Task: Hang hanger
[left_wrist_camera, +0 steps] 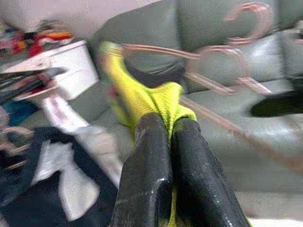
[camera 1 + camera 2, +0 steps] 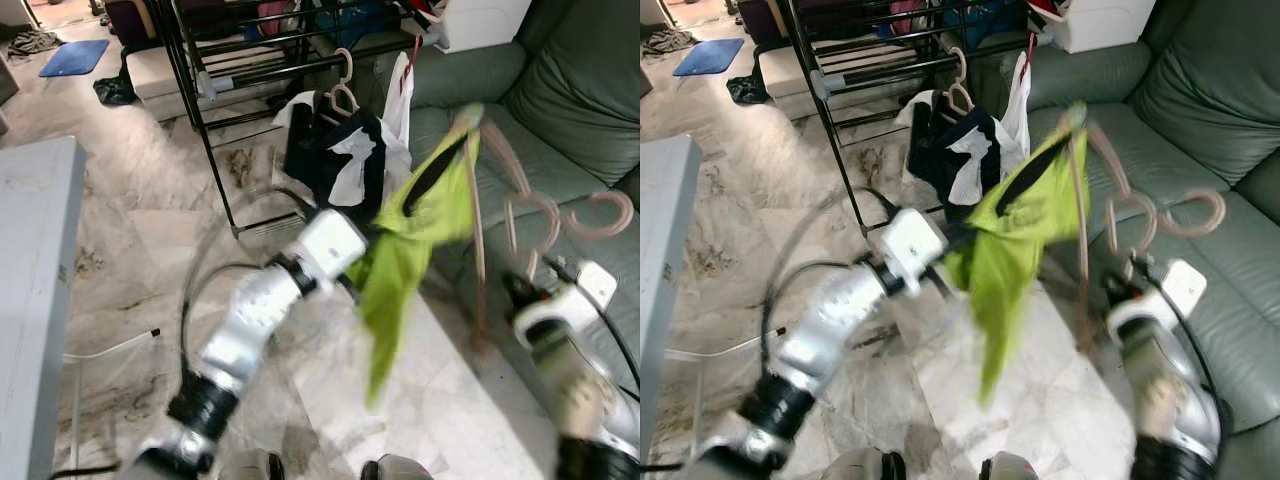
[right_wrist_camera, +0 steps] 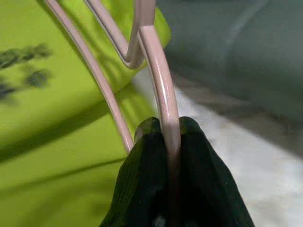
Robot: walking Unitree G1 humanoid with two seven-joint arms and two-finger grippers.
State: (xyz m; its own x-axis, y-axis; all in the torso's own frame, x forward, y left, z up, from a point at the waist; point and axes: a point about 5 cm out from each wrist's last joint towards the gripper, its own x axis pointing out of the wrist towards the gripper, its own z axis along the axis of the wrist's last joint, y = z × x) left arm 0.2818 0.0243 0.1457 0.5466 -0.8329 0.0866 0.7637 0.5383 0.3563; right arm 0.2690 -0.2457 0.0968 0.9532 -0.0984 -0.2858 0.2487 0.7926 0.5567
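Grey counter edge (image 2: 40,300) noted at far left, over marble floor (image 2: 130,230). Blue mat (image 2: 75,55) seen farther back on that floor. Black metal clothes rack (image 2: 215,110) recorded behind centre, with dark-and-white garments (image 2: 340,160) hung low on it from a pale hanger hook.

Left gripper (image 1: 170,127) observed at centre, reaching forward from the silver arm, fingers (image 1: 147,170) pressed together and pinching a fold of the lime-green garment (image 2: 405,245). Garment found draped from the pink hanger (image 2: 480,200), tail hanging down toward the floor, well apart from the rack.

Right gripper (image 3: 165,127) logged right of the garment, just in front of the green sofa (image 2: 560,130). Jaws closed tight on a pink hanger rod, held upright. Hanger hooks seen above that gripper, against the sofa cushions; motion blur doubled the outlines, so exact number of hangers could not be told. White storage box (image 2: 480,25) noted at top, beside the sofa arm.
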